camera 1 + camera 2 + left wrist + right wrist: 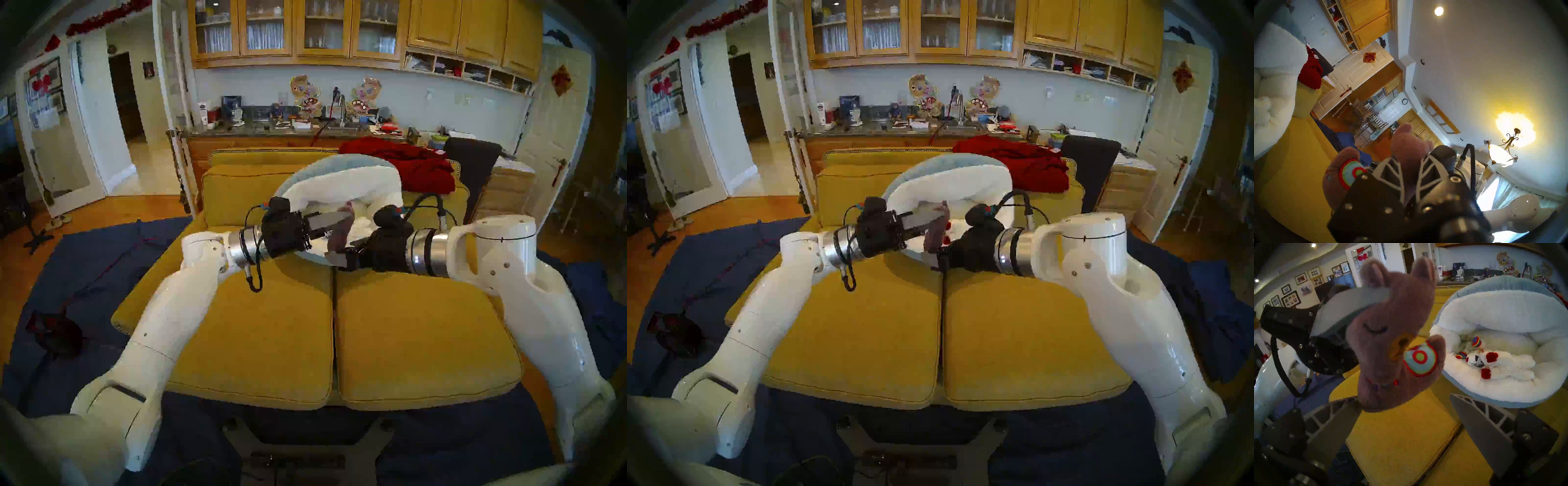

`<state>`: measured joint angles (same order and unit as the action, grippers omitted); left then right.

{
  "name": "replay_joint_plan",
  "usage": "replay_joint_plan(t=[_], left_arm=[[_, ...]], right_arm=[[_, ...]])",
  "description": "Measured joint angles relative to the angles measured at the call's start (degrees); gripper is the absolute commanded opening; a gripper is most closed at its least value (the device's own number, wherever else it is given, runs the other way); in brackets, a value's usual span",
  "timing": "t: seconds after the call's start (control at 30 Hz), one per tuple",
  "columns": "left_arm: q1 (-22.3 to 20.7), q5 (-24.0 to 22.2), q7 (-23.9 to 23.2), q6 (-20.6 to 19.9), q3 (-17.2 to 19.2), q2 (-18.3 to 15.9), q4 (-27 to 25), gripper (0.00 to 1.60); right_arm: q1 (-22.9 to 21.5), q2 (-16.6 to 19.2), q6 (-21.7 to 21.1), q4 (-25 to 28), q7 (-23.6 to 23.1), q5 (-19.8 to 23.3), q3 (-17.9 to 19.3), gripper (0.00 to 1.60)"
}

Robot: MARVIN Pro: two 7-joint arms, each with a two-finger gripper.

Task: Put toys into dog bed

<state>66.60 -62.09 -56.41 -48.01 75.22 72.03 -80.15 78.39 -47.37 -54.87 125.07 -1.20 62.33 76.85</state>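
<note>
Right now the purple-grey plush (339,234) hangs in the air between the two arms, over the back of the sofa cushions (258,332) and just short of the dog bed (339,161), which stands propped at twelve o'clock from it in the head view.

The left gripper (341,222) has its fingers pressed onto the toy's head; in the right wrist view one grey finger lies flat across the brow at about ten o'clock. The right gripper (1404,398) points in from the other side with its fingers spread wide. The plush's lower end sits between them, close against the one at seven o'clock, but nothing pinches it.

Inside the bed, at three o'clock from the plush in that same view, a white lamb with red feet (1508,363) lies on the fleece, with a rainbow-trimmed toy (1476,341) behind it. So at least two toys look delivered.

I read the step as the carry of this toy — possibly a hand-over between the arms, though I cannot say which way it runs.

Next, whichever arm ends up holding the plush must take it up and over the near rim toward twelve o'clock, then let go above the fleece. Should the right arm take over, it needs to pinch the body firmly before the left one lets go — the soft, limp toy could slip.
</note>
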Motion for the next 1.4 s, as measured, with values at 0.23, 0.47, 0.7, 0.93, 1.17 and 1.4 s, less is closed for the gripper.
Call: replay_joint_plan(t=[0.23,0.47,0.7,0.93,1.17,1.4], left_arm=[[0.9,0.3,-1.5,1.6,-0.8,0.0,-0.1,0.00],[1.6,0.2,-2.1,1.9,-1.1,0.1,-0.5,0.00],[1.9,0.2,-2.1,2.0,-1.1,0.1,-0.9,0.00],[2.0,0.2,-2.1,2.0,-1.1,0.1,-0.9,0.00],[2.1,0.2,-2.1,2.0,-1.1,0.1,-0.9,0.00],[2.2,0.1,-1.8,1.2,-1.3,-0.2,-1.2,1.60]], right_arm=[[0.1,-0.4,0.0,0.0,0.1,0.7,0.5,1.60],[0.2,-0.5,-0.1,0.2,0.3,0.9,0.5,1.60],[0.2,-0.4,0.0,0.5,0.6,0.1,0.4,1.02],[0.4,-0.3,0.0,0.9,0.6,-0.3,0.3,0.24],[0.5,-0.3,0.0,1.1,0.5,-0.6,0.1,0.00],[0.7,-0.3,0.0,1.1,0.4,-1.0,0.0,0.00]])
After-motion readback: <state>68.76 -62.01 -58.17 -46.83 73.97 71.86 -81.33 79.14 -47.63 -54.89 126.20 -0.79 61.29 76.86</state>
